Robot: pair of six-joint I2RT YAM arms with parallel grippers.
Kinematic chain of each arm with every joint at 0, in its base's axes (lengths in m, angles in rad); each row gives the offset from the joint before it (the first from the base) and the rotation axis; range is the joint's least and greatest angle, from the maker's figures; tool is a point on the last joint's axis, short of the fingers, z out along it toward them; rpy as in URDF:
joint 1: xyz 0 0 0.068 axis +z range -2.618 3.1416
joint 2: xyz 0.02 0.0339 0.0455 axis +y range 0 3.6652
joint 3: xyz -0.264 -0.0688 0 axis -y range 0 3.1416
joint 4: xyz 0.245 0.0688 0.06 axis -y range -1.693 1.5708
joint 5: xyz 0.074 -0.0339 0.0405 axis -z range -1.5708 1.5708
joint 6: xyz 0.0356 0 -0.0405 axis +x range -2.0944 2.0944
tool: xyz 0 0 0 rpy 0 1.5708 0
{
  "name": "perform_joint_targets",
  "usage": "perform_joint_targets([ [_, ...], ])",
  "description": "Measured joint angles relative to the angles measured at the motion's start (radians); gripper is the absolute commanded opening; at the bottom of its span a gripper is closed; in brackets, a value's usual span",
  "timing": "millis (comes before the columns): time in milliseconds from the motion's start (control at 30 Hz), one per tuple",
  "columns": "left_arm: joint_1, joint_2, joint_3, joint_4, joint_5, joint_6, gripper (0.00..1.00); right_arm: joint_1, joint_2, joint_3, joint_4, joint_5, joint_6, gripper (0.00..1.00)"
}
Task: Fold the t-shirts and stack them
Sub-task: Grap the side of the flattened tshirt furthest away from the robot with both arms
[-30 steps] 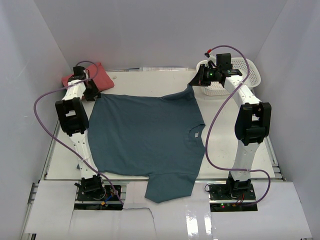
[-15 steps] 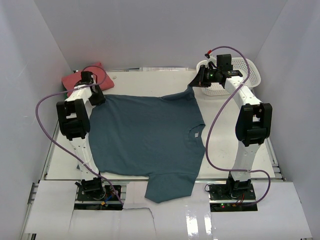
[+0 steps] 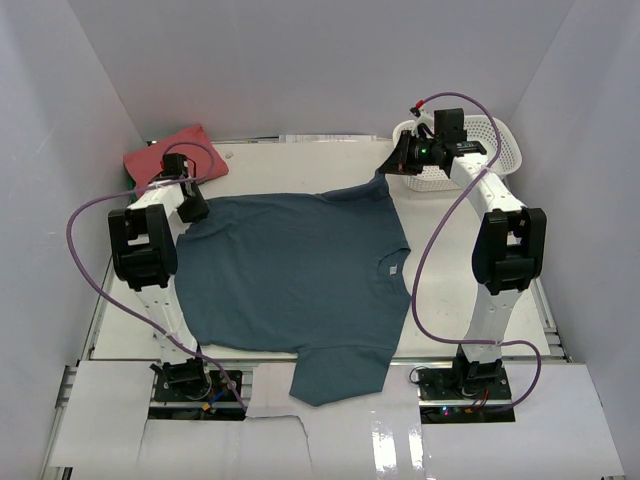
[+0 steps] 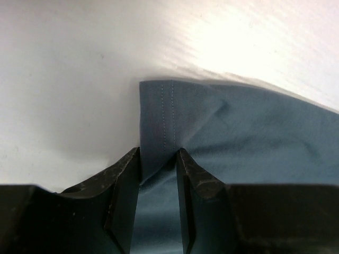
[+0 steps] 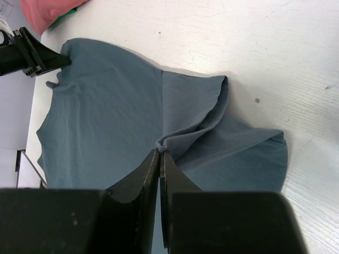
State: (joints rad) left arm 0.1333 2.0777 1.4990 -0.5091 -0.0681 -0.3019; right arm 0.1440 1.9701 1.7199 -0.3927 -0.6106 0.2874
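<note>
The dark teal t-shirt [image 3: 300, 270] lies spread flat on the white table [image 3: 290, 155], its white neck label [image 3: 392, 268] at the right and one sleeve hanging over the near edge. My left gripper [image 3: 197, 207] is at the shirt's far-left hem corner. In the left wrist view [image 4: 159, 153] its jaws are part open around the stitched hem [image 4: 167, 116]. My right gripper [image 3: 392, 163] is shut on the far-right sleeve, pinching a raised fold [image 5: 159, 153]. The coral-red t-shirt [image 3: 170, 150] lies bunched at the far left corner.
The white lattice basket [image 3: 485, 150] stands at the far right behind the right arm. The red shirt also shows in the right wrist view [image 5: 45, 13], beside my left gripper [image 5: 32, 53]. White walls enclose the table on three sides.
My left arm swung away from the red shirt and brought its gripper onto the teal shirt's far-left corner. The right arm and its grip on the sleeve have not moved.
</note>
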Motion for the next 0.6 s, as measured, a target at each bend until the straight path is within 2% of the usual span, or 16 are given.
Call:
perform_joint_targets([
  [267, 0.0, -0.097, -0.142, 0.027, -0.002, -0.016, 0.44, 0.0, 0.0, -0.003, 0.0, 0.001, 0.012, 0.08],
  [367, 0.0, -0.105, -0.148, 0.023, -0.005, -0.021, 0.48, 0.0, -0.002, -0.016, 0.001, 0.001, 0.016, 0.08],
  [500, 0.0, -0.1, -0.121, -0.021, -0.005, -0.027, 0.65, -0.001, -0.002, -0.021, 0.0, 0.0, 0.018, 0.08],
  [600, 0.0, -0.078, -0.068, -0.053, -0.005, -0.035, 0.66, -0.001, -0.002, -0.021, 0.0, 0.0, 0.018, 0.08],
])
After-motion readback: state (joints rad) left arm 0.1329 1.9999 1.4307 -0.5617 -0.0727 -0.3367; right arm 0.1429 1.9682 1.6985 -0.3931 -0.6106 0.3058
